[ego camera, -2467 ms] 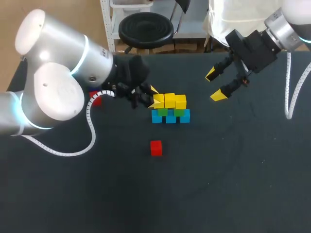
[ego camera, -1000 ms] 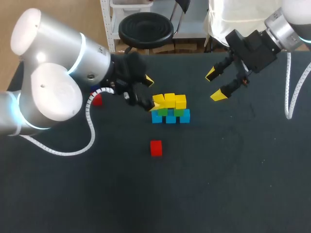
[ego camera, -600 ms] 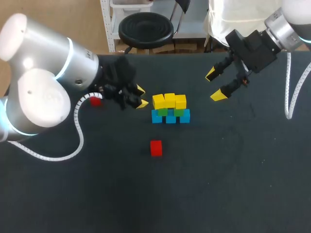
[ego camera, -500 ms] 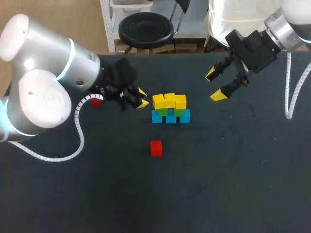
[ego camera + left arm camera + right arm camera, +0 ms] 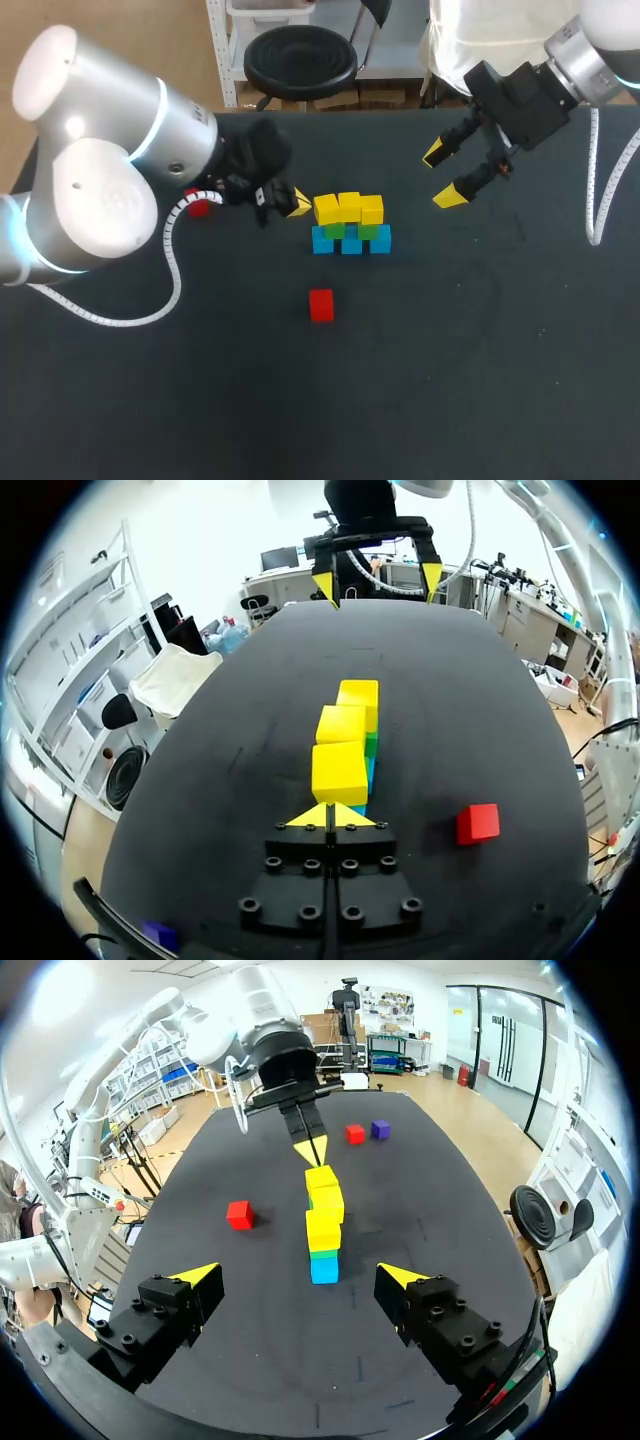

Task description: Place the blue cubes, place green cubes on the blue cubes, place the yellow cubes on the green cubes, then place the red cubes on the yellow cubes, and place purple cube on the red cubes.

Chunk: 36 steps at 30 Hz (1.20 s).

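Just above the frame's centre, three yellow cubes (image 5: 348,209) sit on green cubes (image 5: 368,232) over a row of blue cubes (image 5: 351,243). The left tool (image 5: 295,206), tips pressed together and empty, is just beside the stack's left end. The right tool (image 5: 444,176) hangs open at upper right. One red cube (image 5: 321,305) lies on the table below the stack, another (image 5: 198,207) beside the left arm.

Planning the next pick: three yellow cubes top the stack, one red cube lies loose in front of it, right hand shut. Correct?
No: the right hand is wide open, as the right wrist view shows. The yellow cubes and red cube are as stated.
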Each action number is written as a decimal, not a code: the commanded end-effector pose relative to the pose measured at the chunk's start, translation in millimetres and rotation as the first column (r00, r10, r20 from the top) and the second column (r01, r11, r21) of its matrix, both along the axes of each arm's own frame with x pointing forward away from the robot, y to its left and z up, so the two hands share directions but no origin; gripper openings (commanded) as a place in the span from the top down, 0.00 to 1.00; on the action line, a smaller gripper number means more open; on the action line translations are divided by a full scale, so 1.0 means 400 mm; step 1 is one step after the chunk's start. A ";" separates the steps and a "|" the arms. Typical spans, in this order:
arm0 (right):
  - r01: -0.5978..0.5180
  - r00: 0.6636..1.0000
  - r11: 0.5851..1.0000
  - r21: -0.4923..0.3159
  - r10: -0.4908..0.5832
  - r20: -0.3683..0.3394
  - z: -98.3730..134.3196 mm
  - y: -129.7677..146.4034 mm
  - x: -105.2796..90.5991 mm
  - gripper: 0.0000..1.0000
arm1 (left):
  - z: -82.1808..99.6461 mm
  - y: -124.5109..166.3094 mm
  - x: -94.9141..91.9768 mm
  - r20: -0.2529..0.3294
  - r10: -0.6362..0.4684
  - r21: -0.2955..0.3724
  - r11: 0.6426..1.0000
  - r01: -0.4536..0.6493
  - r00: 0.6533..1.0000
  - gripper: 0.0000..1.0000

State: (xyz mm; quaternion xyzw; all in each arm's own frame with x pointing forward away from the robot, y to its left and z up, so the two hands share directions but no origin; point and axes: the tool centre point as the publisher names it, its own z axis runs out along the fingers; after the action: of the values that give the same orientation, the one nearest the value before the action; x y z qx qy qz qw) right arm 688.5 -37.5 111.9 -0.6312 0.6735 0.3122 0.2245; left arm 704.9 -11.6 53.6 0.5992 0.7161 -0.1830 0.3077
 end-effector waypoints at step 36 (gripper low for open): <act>0.000 1.000 1.000 0.000 0.000 0.000 0.000 0.000 0.000 0.00 | 0.010 -0.008 0.014 0.007 -0.007 0.008 1.000 0.007 1.000 1.00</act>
State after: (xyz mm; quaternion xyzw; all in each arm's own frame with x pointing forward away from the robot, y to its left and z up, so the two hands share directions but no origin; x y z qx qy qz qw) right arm 688.5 -37.5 111.9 -0.6312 0.6735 0.3122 0.2245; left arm 713.5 -19.0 55.3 0.6047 0.7122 -0.1799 0.3078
